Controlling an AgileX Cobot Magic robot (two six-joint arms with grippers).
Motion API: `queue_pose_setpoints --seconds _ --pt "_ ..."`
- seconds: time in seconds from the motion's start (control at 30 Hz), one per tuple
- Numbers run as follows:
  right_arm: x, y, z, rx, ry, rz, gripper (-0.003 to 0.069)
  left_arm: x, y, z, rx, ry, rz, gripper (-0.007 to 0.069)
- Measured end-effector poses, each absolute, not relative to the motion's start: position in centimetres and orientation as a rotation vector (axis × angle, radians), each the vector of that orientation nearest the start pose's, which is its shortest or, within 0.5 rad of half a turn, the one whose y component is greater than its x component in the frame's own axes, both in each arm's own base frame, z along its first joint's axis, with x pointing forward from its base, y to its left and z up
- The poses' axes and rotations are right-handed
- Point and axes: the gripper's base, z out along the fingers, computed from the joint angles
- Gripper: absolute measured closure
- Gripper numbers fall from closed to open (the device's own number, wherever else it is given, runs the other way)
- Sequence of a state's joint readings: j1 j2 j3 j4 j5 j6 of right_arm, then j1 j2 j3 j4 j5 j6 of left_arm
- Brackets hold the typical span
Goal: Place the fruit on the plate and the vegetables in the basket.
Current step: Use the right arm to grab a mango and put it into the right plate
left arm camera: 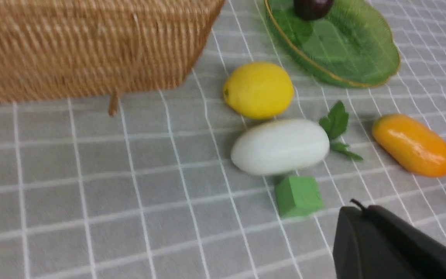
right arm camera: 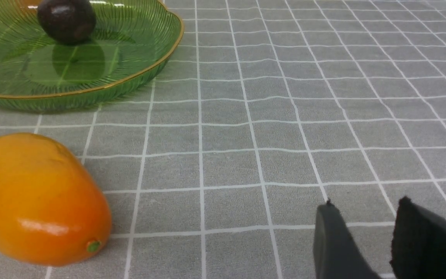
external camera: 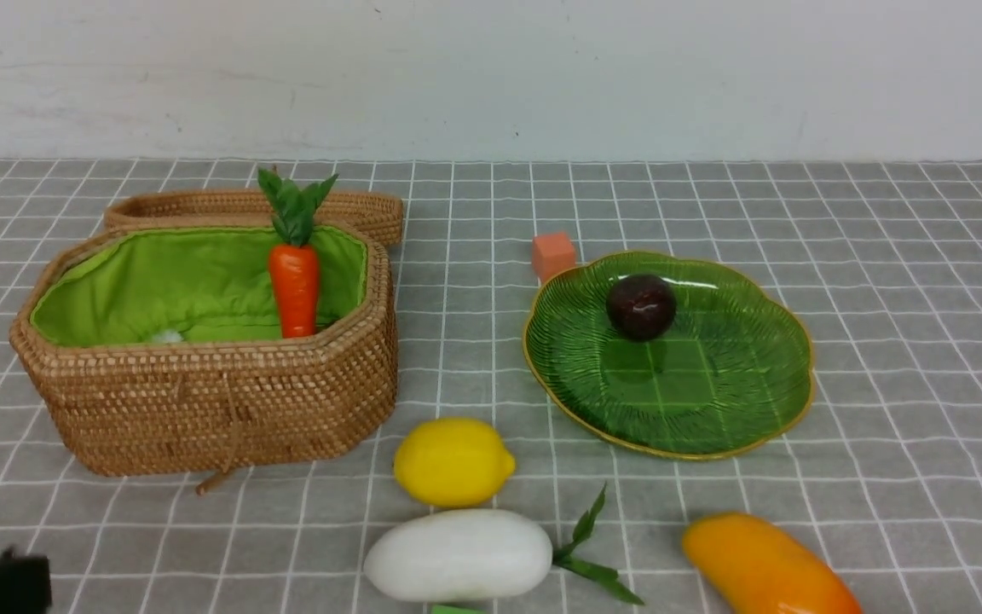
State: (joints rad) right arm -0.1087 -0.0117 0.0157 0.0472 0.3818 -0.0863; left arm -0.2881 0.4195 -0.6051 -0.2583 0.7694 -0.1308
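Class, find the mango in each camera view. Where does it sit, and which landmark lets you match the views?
Front view: mango at bottom right, nearer than the plate.
Left wrist view: mango past the leafy end of the radish.
Right wrist view: mango close up, off the plate.
Shared landmark: the plate holding the dark fruit.

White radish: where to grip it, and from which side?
Probably from above, jaws spanning the short width of the white radish body, toward its leaves: it lies flat, long axis left-right, and the lemon crowds the far side near the other end.
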Motion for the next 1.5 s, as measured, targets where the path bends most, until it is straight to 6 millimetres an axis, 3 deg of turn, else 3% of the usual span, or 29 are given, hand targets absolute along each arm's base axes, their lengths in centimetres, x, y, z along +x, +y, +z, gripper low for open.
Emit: queue_pose_setpoints --seconds 0.27,0.43,0.57,0.63,0.87,1.5 --pt "5.2 -0.4 17.4 0.050 1.869 -0.088 0.0418 7.8 -2.0 32.5 -0.010 1.918 -0.353 0.0638" --pt "5.2 -0.4 17.4 0.050 1.869 -0.088 0.0418 6.3 -0.7 30.6 -0.035 1.830 -0.235 0.0638" --pt "5.2 -0.4 17.4 0.050 1.869 -0.088 0.0418 4.9 0.1 27.7 -0.116 1.795 -0.168 0.0638" --pt "5.2 -0.4 17.4 0.050 1.869 -0.088 0.0418 4.4 0.5 24.8 -0.184 1.786 -0.123 0.0638" --pt "5.2 -0.4 17.4 0.050 1.869 -0.088 0.0418 5.0 0.5 17.4 -0.262 1.901 -0.107 0.0638" --pt "5.2 -0.4 17.4 0.050 1.869 -0.088 0.0418 5.2 0.1 16.9 -0.306 1.875 -0.199 0.0636"
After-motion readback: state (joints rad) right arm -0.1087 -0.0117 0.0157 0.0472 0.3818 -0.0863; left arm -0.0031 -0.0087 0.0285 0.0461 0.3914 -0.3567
